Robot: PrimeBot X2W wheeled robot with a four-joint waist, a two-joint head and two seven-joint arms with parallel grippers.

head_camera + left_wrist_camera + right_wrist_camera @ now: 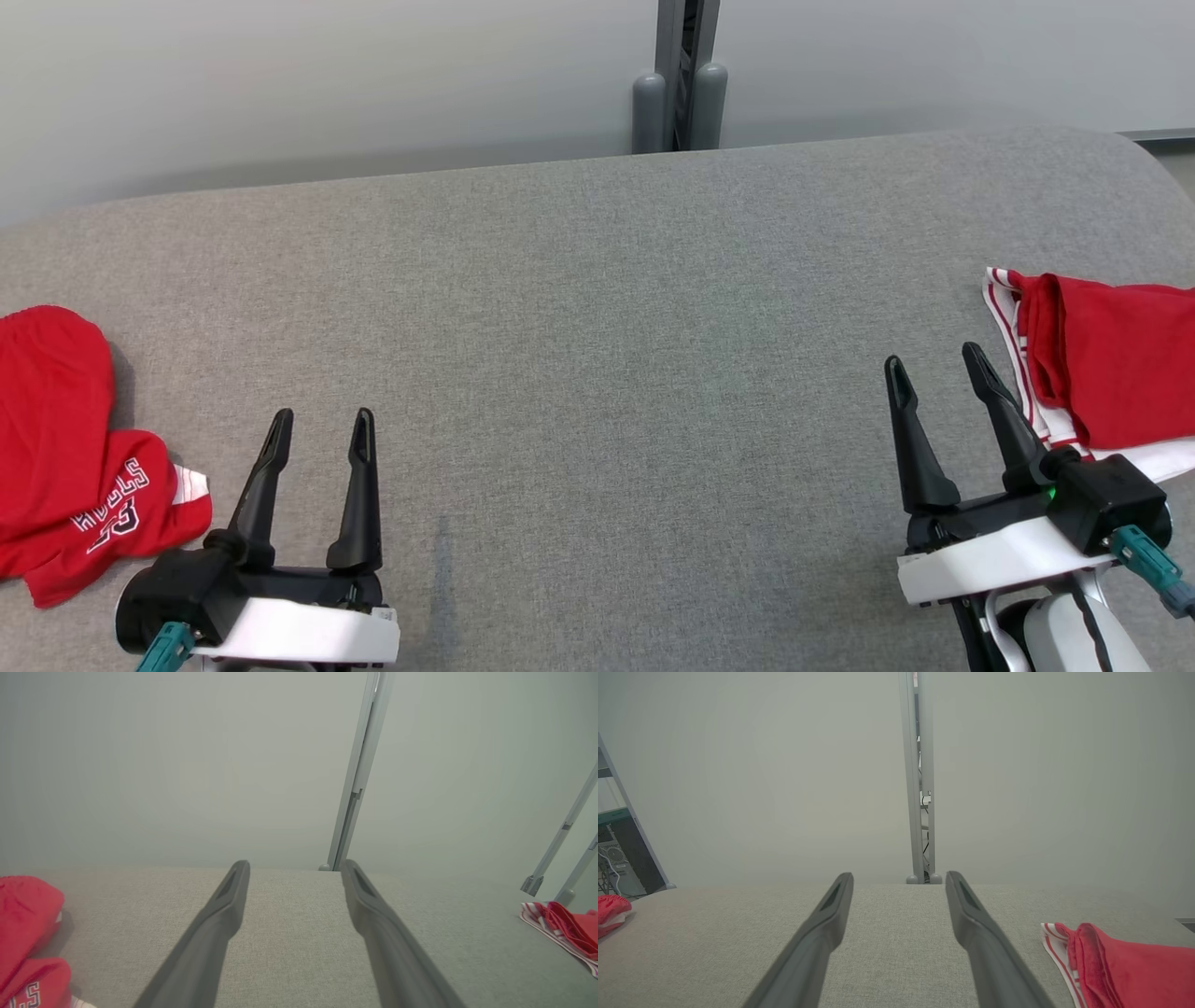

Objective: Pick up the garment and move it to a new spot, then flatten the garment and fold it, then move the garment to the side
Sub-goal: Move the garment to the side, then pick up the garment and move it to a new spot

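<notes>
A crumpled red garment (65,448) with white lettering lies at the left edge of the grey fabric table (597,308); it also shows in the left wrist view (28,924). A second red garment (1111,359) with white striped trim lies at the right edge, bunched and partly folded. My left gripper (323,417) hovers open just right of the lettered garment, apart from it and holding nothing. Beside the striped garment's left edge, my right gripper (934,357) is open and holds nothing. Both pairs of fingers point toward the far table edge (294,864) (899,875).
A pale wall stands behind the table, with a grey post (686,75) at its middle. The striped garment (1125,963) lies right of my right fingers. A wide bare stretch of table lies between the two grippers.
</notes>
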